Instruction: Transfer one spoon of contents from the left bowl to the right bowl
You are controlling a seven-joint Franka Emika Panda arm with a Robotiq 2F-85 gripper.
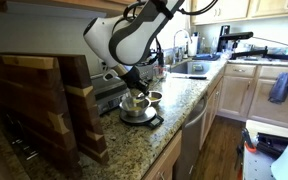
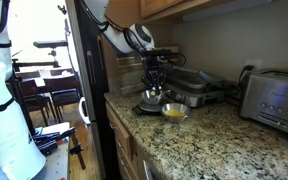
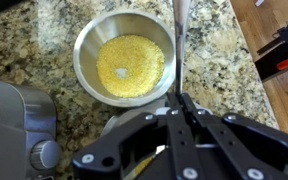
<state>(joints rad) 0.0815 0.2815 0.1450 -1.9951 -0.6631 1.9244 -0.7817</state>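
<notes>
My gripper (image 3: 181, 100) is shut on the thin spoon (image 3: 180, 40), whose grey handle sticks out past the fingertips; its scoop end is hidden. The right bowl (image 3: 88, 40), small and steel, holds pale yellow contents (image 3: 134, 62) and lies just ahead of the gripper. The left bowl (image 3: 116, 124) shows only as a rim under the gripper, with a yellow patch inside. In both exterior views the gripper (image 1: 134, 95) (image 2: 152, 88) hangs low over the left bowl (image 1: 137, 114) (image 2: 147, 100), with the right bowl (image 1: 153, 97) (image 2: 174, 110) beside it.
A grey grill appliance (image 3: 14, 120) (image 2: 199, 85) stands right behind the bowls. A toaster (image 2: 274, 100) is further along the granite counter (image 3: 219, 60). Wooden cutting boards (image 1: 44, 100) stand near the bowls, a sink (image 1: 189, 68) beyond. The counter edge (image 3: 246, 55) is close.
</notes>
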